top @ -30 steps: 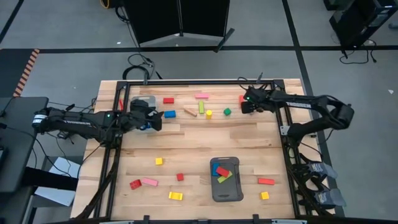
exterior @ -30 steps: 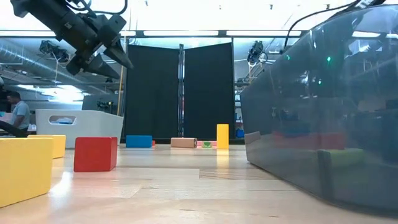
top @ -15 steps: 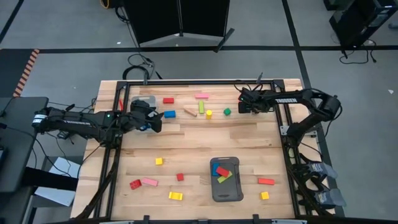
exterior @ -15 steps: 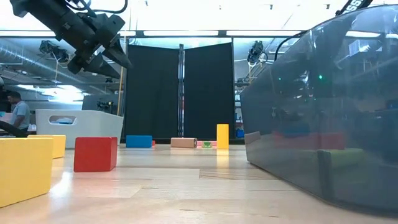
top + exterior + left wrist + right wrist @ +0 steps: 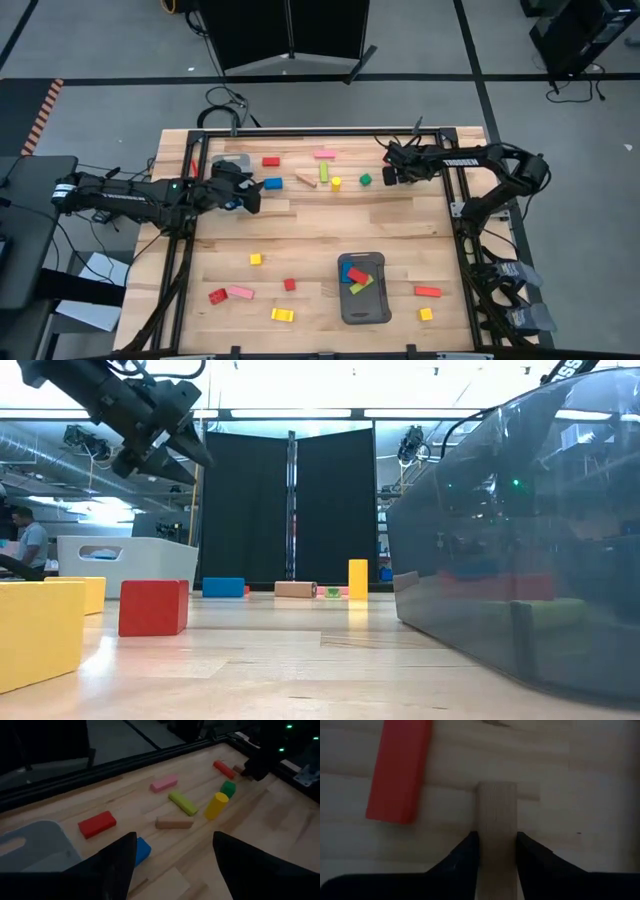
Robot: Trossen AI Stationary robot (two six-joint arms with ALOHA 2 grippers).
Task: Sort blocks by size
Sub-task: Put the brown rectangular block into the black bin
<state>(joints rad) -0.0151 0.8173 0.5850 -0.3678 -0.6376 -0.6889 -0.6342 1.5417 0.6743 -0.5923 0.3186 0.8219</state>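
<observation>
The right gripper is seen near the table's far right edge, at about 1 o'clock, close to the black frame rail. Its two dark fingers are pressed on both sides of a plain wooden bar, smooth and rectangular, lying flat just beside a red bar. The left gripper hangs spread at 10 o'clock, holding nothing, beside a grey tray. Wide bare wood is left in the middle.

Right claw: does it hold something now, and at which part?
The right claw is shut on the plain wooden bar, fingers pressing its two long sides near one end, beside a red bar. The left claw holds nothing.
</observation>
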